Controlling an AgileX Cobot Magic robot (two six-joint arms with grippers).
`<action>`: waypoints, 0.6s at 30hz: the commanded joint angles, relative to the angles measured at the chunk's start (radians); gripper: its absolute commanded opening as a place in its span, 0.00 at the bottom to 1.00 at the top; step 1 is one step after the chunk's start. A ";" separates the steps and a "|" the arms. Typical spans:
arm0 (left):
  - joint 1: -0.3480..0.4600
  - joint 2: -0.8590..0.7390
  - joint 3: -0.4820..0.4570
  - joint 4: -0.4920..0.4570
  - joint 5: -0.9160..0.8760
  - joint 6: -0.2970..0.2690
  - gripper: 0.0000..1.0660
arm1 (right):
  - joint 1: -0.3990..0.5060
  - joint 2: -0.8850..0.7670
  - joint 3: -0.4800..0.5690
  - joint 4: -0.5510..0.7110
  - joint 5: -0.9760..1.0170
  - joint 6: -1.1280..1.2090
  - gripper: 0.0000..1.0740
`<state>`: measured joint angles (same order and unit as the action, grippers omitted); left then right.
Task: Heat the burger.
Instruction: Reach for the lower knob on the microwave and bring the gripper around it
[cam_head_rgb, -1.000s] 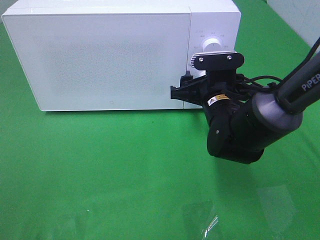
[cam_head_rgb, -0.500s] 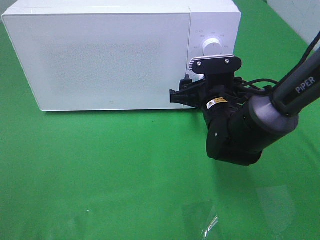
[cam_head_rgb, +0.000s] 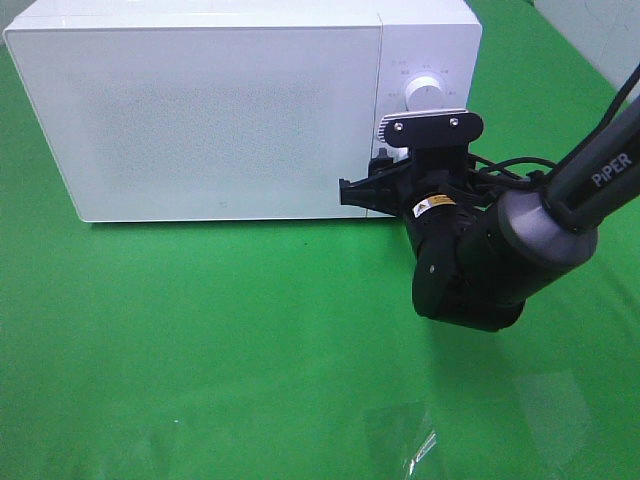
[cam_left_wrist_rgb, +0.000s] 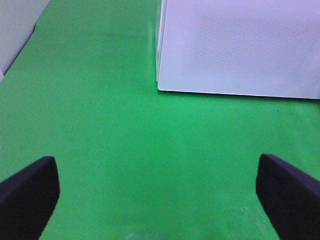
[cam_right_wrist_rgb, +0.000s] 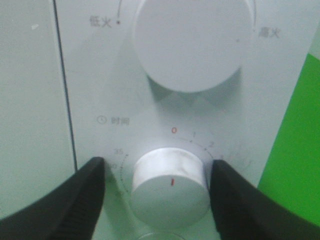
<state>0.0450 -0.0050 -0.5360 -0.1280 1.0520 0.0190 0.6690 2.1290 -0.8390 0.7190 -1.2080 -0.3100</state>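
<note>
Setting timer: right tool (cam_right_wrist_rgb: 157, 167) half open astride round white timer knob (cam_right_wrist_rgb: 170, 192), three-o'clock end of closed white boxy microwave (cam_head_rgb: 220, 120), gripping nothing; left tool (cam_left_wrist_rgb: 156, 162) wide, empty. No burger in sight, likely inside. Next: pinch, twist clockwise.

A white microwave (cam_head_rgb: 220, 110) stands on a green cloth (cam_head_rgb: 200, 340) with its door (cam_head_rgb: 200, 130) closed. Its control panel (cam_head_rgb: 432, 40), to the right of the door, carries two round white knobs: a larger upper knob (cam_right_wrist_rgb: 192, 42) and a smaller timer dial (cam_right_wrist_rgb: 170, 185) with a red mark, ringed by a printed scale with a red 0. A scrap of clear plastic (cam_head_rgb: 420, 445) lies on the cloth, well apart from the microwave.
</note>
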 joint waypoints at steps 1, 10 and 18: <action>0.004 -0.015 0.003 -0.003 -0.014 0.003 0.93 | -0.005 -0.011 -0.007 -0.012 -0.033 -0.006 0.43; 0.004 -0.015 0.003 -0.003 -0.014 0.003 0.93 | -0.005 -0.011 -0.007 -0.012 -0.033 0.039 0.00; 0.004 -0.015 0.003 -0.003 -0.014 0.003 0.93 | -0.005 -0.011 -0.007 -0.018 -0.021 0.286 0.00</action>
<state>0.0450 -0.0050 -0.5360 -0.1280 1.0520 0.0190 0.6670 2.1290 -0.8370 0.7280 -1.2090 -0.0800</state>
